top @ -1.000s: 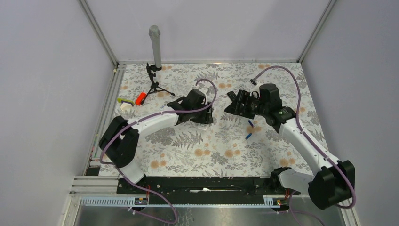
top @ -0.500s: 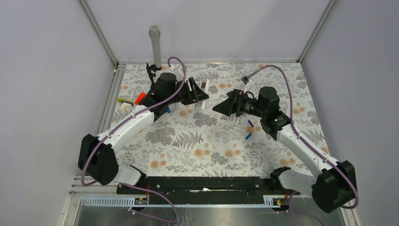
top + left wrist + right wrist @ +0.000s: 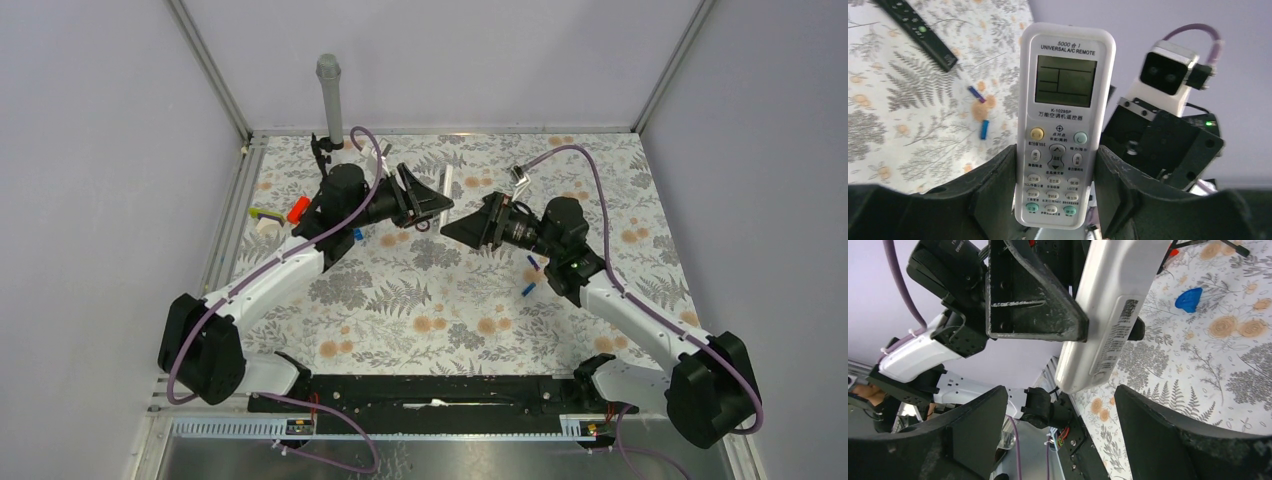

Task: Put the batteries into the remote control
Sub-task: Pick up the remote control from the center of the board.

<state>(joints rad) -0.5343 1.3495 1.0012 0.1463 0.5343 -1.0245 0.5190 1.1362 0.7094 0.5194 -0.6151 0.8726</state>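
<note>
My left gripper (image 3: pixel 1055 192) is shut on the lower sides of a white remote control (image 3: pixel 1063 100), which it holds up off the table with the button face toward its camera. From above, the left gripper (image 3: pixel 430 200) points right, toward my right gripper (image 3: pixel 456 229), with the remote control lying across it. The right gripper (image 3: pixel 1063 435) is open, with its fingers either side of the lower end of the remote control's back (image 3: pixel 1113 310) and not touching it. Two blue-purple batteries (image 3: pixel 533 263) (image 3: pixel 527 289) lie on the cloth under the right arm; the left wrist view shows these batteries (image 3: pixel 976 94) (image 3: pixel 984 128) too.
A black remote (image 3: pixel 918 27) lies on the floral cloth. A blue blob-shaped piece (image 3: pixel 357 233) sits under the left arm. An orange-red piece (image 3: pixel 297 209) with a yellow-green bit lies at the left edge. A small tripod (image 3: pixel 325 160) and a grey post (image 3: pixel 329 100) stand at the back left.
The left arm has lifted the white remote off the cloth and swung it up to face the right gripper. The right gripper has turned toward it and opened wider.
</note>
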